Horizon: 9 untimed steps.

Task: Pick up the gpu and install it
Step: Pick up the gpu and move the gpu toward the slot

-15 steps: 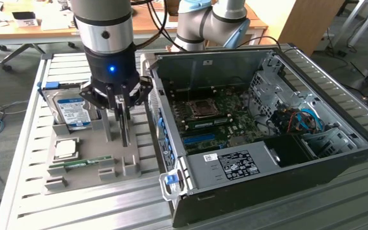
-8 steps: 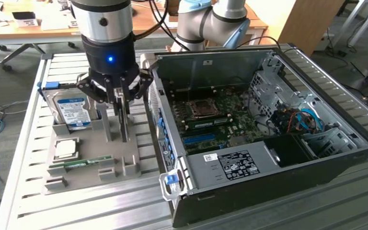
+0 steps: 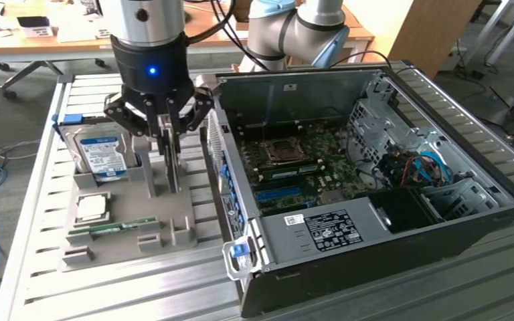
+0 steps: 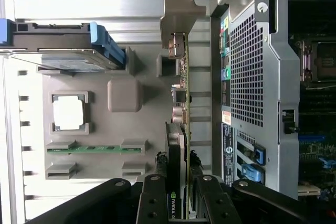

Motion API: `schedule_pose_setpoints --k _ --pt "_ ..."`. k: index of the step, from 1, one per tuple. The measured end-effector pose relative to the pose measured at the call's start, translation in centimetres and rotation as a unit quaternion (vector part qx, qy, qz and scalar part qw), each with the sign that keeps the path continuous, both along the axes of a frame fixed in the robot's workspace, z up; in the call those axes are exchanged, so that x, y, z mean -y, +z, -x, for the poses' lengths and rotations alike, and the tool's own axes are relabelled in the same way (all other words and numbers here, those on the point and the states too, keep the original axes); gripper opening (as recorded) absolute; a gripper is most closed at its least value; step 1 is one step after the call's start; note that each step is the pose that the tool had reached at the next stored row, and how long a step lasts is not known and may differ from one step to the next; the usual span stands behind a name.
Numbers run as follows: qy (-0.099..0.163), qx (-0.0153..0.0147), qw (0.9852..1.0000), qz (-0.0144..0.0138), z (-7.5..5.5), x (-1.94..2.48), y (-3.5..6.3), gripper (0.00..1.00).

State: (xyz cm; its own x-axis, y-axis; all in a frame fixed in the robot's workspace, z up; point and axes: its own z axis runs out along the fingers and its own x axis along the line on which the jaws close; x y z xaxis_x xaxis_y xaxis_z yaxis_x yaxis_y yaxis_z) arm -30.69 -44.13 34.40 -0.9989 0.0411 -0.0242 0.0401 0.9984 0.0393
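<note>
The gpu [image 4: 182, 124] hangs on edge above the grey parts holder [image 3: 128, 200], seen edge-on as a thin green board with a black cooler and a silver end bracket [image 4: 177, 11]. In the exterior view it shows as a thin upright card [image 3: 174, 170] right under the wrist. My gripper [image 4: 181, 203] [image 3: 169, 144] is straight above it, with a black finger on each face of the card, shut on it. The card's lower edge no longer touches the holder.
The holder carries a hard drive [image 3: 101, 154], a CPU [image 3: 92, 206] and a RAM stick [image 3: 114, 227]. Close on the exterior view's right lies the open computer case [image 3: 355, 221] with its motherboard [image 3: 293, 167] exposed. All rest on a slatted metal table [image 3: 34, 267].
</note>
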Motion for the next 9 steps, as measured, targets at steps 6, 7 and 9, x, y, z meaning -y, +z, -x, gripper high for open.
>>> schedule_pose_setpoints --k 6,7,9 --pt "0.0 0.0 1.0 -0.0001 0.0 0.0 1.07 0.27" --pt "0.0 0.0 1.0 0.0 0.0 0.0 1.26 0.27" --pt "0.0 0.0 1.0 0.0 0.0 0.0 1.56 0.27"
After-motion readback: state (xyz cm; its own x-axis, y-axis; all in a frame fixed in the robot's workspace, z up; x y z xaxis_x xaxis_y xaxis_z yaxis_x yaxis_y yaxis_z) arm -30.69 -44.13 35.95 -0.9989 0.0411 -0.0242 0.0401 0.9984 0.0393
